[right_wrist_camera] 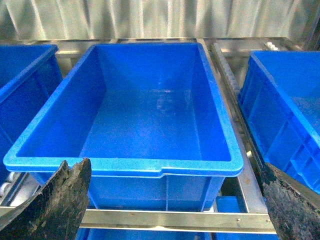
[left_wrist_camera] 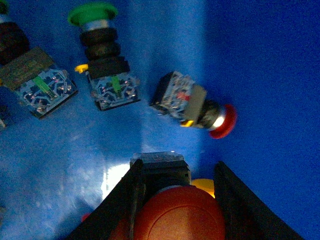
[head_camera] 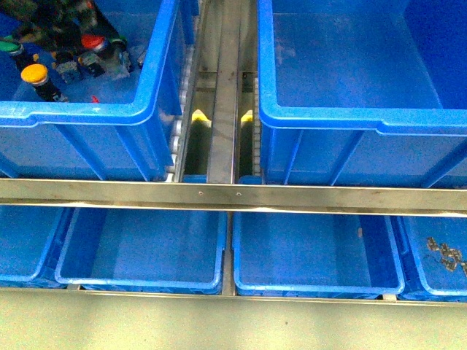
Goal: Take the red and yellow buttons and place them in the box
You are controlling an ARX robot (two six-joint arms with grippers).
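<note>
In the left wrist view my left gripper (left_wrist_camera: 178, 168) is shut on a red button (left_wrist_camera: 175, 215); its big red mushroom cap fills the space between the black fingers (left_wrist_camera: 125, 200). It is over the floor of the left crate (head_camera: 95, 113). The button's yellow tab (left_wrist_camera: 204, 186) peeks out behind the cap. A second red button (left_wrist_camera: 200, 107) lies on its side nearby. In the front view a yellow button (head_camera: 34, 74) and a red button (head_camera: 93, 41) show among the pile. The box (head_camera: 350, 117) at the right is empty. My right gripper (right_wrist_camera: 175, 200) is open in front of the box rim (right_wrist_camera: 125, 167).
Green-capped buttons (left_wrist_camera: 100, 50) lie beside the red ones. A steel rail (head_camera: 233, 195) crosses in front of both crates. Shallow blue trays (head_camera: 139, 248) sit below it; the far right one holds small metal parts (head_camera: 445, 254). A roller track (head_camera: 219, 109) runs between the crates.
</note>
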